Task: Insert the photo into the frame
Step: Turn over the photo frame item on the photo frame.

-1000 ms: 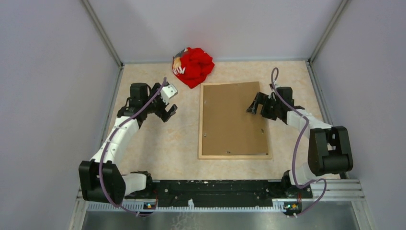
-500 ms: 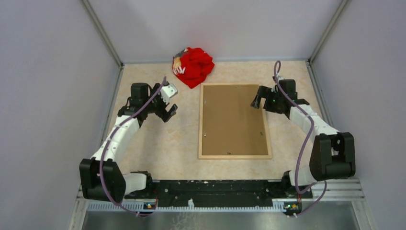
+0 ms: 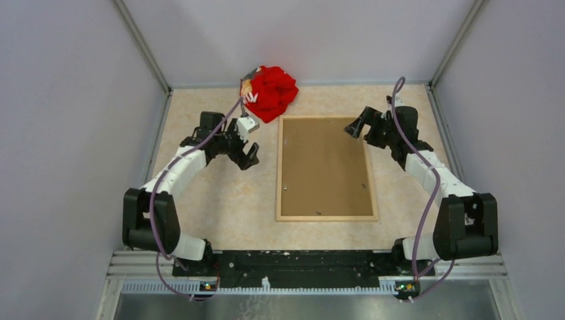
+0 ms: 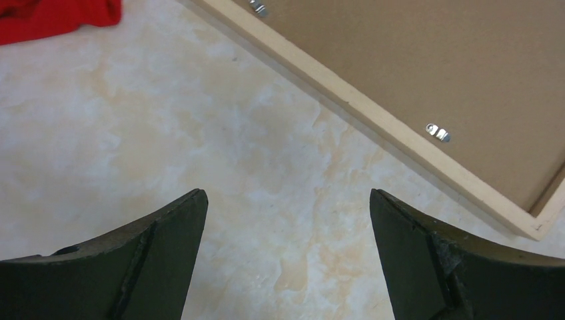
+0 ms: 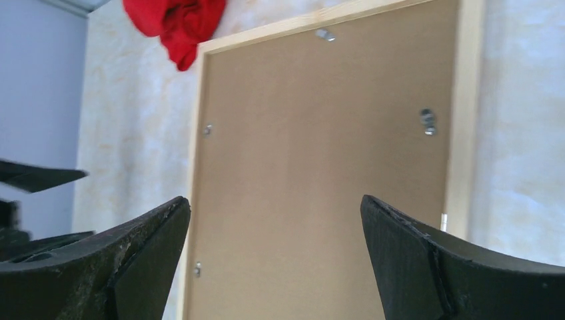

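Beside frame (image 3: pixel 326 217) far corner — red cloth (image 3: pixel 270 92); backing board (image 3: pixel 323 167) fills frame.

The frame (image 3: pixel 326 217) lies flat on the table (image 3: pixel 220 193), back side up, right of the middle, with its long sides running front to back. Its narrow pale-wood moulding surrounds a plain brown backing board (image 3: pixel 323 167) seated inside it, with small metal clips (image 4: pixel 438 132) along the inner edges.
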